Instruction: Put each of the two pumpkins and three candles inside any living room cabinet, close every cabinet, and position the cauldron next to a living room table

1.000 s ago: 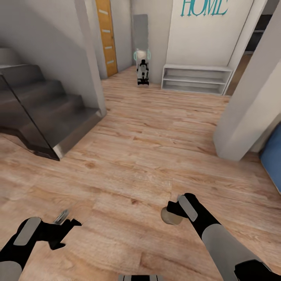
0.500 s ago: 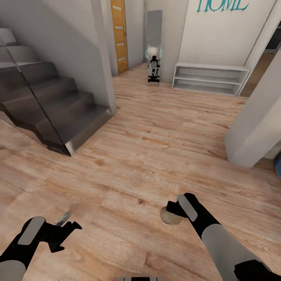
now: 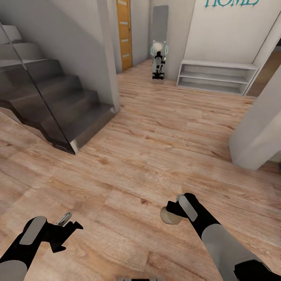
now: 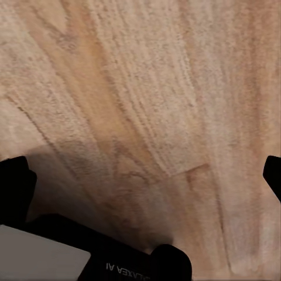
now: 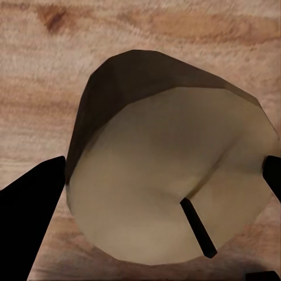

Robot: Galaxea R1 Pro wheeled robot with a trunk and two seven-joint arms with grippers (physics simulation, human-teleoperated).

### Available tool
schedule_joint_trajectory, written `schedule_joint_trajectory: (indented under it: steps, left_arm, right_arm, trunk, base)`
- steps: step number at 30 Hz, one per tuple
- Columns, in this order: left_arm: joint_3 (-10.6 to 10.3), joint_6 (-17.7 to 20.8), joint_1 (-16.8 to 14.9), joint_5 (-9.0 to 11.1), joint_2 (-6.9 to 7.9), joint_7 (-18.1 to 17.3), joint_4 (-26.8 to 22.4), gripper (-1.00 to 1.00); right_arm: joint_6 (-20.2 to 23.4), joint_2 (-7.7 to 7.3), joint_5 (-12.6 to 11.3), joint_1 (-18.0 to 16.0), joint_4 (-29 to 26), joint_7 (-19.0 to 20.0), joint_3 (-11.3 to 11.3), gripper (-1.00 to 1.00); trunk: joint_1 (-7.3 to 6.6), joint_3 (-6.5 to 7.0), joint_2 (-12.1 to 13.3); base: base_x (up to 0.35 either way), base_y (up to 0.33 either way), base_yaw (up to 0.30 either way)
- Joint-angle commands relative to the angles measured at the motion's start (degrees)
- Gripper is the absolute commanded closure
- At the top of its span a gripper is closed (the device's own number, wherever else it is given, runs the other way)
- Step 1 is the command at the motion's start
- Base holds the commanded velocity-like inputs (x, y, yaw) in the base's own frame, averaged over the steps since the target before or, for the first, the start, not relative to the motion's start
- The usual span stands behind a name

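Your right gripper (image 3: pixel 174 210) already has a candle (image 3: pixel 170 216) — the right wrist view shows the stubby beige cylinder (image 5: pixel 170 164) seated between the two dark fingers (image 5: pixel 32 202), jaws closed against its sides, wick end facing the camera, so its axis runs roughly along the fingers rather than across them. Your left gripper (image 3: pixel 67 225) hangs low over the wooden floor (image 3: pixel 156 128) with its fingers spread and nothing between them; the left wrist view has bare planks under it. What matters for your next move is bearing, not grasp: no dark-brown cabinet is ahead of you. Before you lie the staircase (image 3: pixel 50 105), an orange door (image 3: pixel 124 33), a mirror (image 3: pixel 159 47) and a low white open shelf (image 3: pixel 216 76). I'd judge you need to turn the base until the cabinet appears — the loaded right arm is the one to lead with.
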Motion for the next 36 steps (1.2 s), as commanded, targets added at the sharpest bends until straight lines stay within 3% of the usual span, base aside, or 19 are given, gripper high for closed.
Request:
schedule_joint_trajectory:
  steps: [1,36]
  left_arm:
    - [0.0,0.0,0.0,0.0,-0.05,0.0,0.0,-1.00]
    - [0.0,0.0,0.0,0.0,-0.41,0.0,0.0,-1.00]
  right_arm:
    - [0.0,0.00,0.0,0.0,0.0,0.0,0.0,1.00]
    - [0.0,0.00,-0.1,0.0,0.0,0.0,0.0,1.00]
  trunk:
    - [-0.23,0.09,0.4]
    - [-7.91,3.06,14.5]
  base:
    - [0.000,0.000,0.003]
    - [0.000,0.000,0.000]
